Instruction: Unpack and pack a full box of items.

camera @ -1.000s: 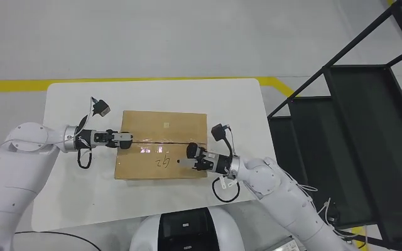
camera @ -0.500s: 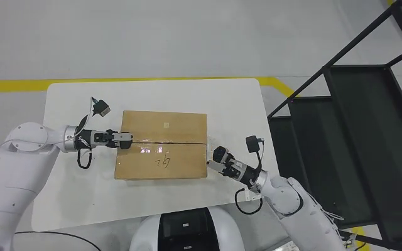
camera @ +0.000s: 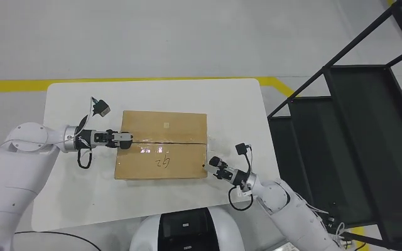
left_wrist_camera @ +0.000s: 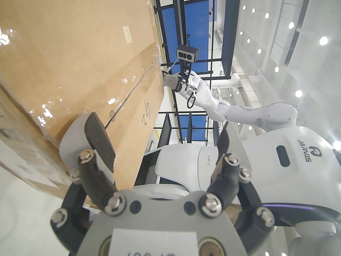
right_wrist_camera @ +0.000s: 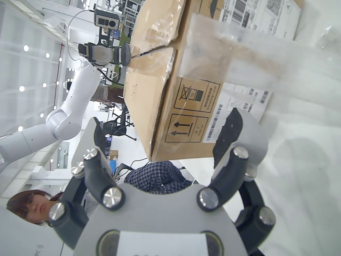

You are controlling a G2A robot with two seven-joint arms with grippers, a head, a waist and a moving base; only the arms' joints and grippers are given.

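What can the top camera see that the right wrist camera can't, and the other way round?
Top view's own: the whole white table from edge to edge, the yellow floor line and the black steps beside the table.

Right wrist view's own: the end wall of the cardboard box, with arrow marks and paper labels, plus a loose strip of clear tape.

Shared: the box, its middle seam, and the left gripper at the seam's far end.
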